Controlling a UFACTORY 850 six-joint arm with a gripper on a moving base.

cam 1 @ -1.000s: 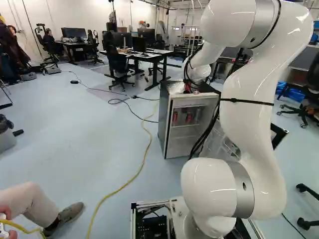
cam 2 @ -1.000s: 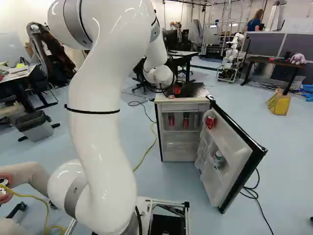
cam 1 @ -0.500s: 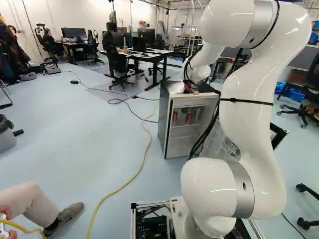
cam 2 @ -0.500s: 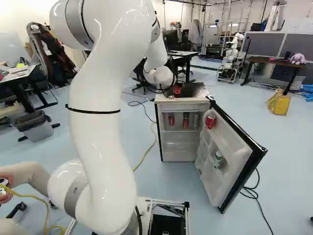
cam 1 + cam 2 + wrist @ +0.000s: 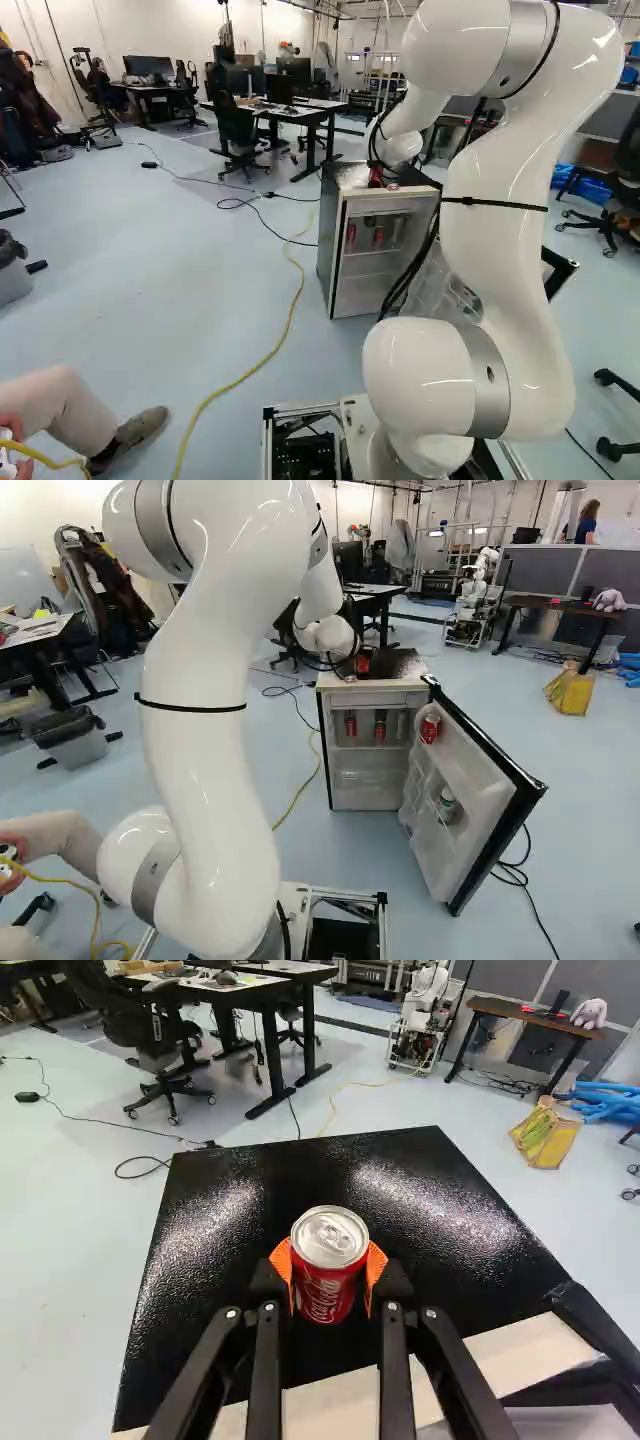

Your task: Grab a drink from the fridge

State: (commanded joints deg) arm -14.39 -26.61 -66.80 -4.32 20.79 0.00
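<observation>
The hand [image 5: 361,666] is pinching a red can [image 5: 328,1270] upright, its orange pads [image 5: 283,1263] pressed against the two sides of the can, with the silver lid and pull tab showing between them. In the right base view this is just above the centre of the frame, over the black top of the fridge [image 5: 328,742]; whether the can's bottom touches that top, I cannot tell. The fridge stands open, its door [image 5: 497,820] swung out toward the lower right of the right base view. On the shelf inside are two more red cans, one at the left [image 5: 350,724] and one in the middle [image 5: 380,726], with a grey can [image 5: 402,726] beside them. The door's racks hold another red can [image 5: 430,729] high up and a green and white can [image 5: 447,802] lower down. In the left base view a yellow cable [image 5: 285,325] runs over the floor from the bottom of the frame up to the left side of the fridge. A yellow bag [image 5: 570,691] and another robot [image 5: 474,595] stand at the upper right of the right base view.
</observation>
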